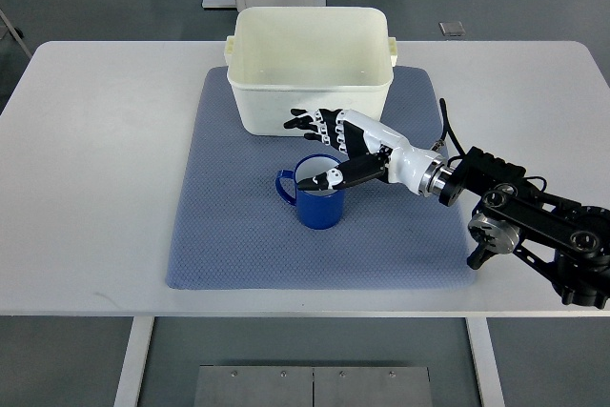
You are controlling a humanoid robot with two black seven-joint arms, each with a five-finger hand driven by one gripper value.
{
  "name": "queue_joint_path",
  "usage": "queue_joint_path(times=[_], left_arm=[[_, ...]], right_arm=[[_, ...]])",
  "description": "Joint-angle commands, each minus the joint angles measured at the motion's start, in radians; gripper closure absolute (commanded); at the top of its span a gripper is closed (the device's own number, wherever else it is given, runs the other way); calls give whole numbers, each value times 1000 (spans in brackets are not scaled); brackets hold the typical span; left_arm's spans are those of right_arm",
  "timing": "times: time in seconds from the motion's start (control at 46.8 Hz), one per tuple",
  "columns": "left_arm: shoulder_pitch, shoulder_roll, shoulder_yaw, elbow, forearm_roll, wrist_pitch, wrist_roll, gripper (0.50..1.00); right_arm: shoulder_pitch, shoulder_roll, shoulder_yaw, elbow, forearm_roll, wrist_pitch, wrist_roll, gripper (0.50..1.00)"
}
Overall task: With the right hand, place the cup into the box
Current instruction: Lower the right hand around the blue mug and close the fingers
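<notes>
- Right arm enters at lower right of frame, over the white surface [105,188].
- Blue cup [317,199] stands upright at centre on the grey-blue mat [229,235], handle to the left.
- Right hand [329,145] at cup's upper-right rim — thumb over the opening, fingers [310,123] spread, not closed on it.
- Just behind, upper centre: cream box [310,69] on mat's far edge.

blue cup [317,203] upright (handle left) just before cream box [310,69]
</notes>
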Motion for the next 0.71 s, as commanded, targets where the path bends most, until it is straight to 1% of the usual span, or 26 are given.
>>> queue_joint_path(times=[0.0,0.364,0.684], left_arm=[[0,0,0,0,0,1,0,500],[0,0,0,0,0,1,0,500],[0,0,0,0,0,1,0,500]], right_arm=[[-5,3,-5,-6,-2,-1,1,502],[-16,27,-7,-66,-7,-3,1,505],[-39,41,-10,-74,-16,-1,3,505]])
